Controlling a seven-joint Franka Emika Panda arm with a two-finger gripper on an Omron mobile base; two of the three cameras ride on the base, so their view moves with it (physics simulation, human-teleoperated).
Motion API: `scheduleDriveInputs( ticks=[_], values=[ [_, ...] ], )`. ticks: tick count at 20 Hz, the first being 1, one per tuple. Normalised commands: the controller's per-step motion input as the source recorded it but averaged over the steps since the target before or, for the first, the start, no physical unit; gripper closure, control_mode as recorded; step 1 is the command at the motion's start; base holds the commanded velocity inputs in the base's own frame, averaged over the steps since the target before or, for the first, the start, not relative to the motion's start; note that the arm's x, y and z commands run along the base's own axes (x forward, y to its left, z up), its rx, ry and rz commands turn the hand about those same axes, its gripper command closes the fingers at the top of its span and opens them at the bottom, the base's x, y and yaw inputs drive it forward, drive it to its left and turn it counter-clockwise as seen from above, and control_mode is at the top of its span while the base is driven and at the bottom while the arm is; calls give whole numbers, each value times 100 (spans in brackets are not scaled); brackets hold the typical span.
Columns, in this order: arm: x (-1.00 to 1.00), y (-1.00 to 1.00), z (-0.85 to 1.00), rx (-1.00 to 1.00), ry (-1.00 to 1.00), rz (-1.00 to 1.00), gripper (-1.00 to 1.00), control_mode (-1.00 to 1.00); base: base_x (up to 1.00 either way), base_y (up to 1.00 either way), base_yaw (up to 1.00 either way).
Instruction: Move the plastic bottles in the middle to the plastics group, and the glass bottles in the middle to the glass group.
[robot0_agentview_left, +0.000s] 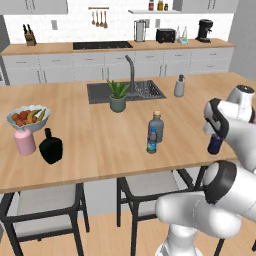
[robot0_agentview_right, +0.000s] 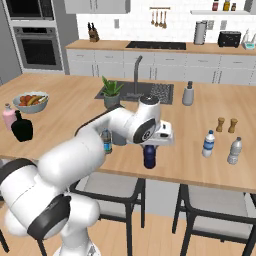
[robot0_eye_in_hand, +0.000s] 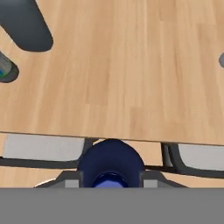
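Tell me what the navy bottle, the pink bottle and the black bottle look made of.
Navy bottle: opaque, matte, likely plastic; no shine or see-through.
Pink bottle: pale, smooth, solid-looking; probably tinted glass, though it could be ceramic.
Black bottle: squat, dark, slightly glossy with a thin neck; looks like glass, not certain.

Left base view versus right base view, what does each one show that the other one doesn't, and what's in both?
Left base view alone: the grey-blue bottle with a tan cap, clear of the arm.

Right base view alone: two clear water bottles and two brown shakers on the counter's right end, and the wall oven.

Both: the navy bottle under the tool, the small labelled bottle, the pink bottle, the black bottle, the fruit bowl, the plant and the sink.
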Motion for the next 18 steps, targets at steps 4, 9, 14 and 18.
scheduleDriveInputs(
  ticks=[4, 9, 14, 18],
  values=[
    [8, -100, 26, -2, 0, -3, 100, -100, 0, 0, 0],
    [28, -100, 25, -2, 2, -2, 100, -100, 0, 0, 0],
    [19, -82, -6, -1, 0, -3, 100, -100, 0, 0, 0],
    [24, -36, -11, 0, 0, 0, 100, -100, 0, 0, 0]
  ],
)
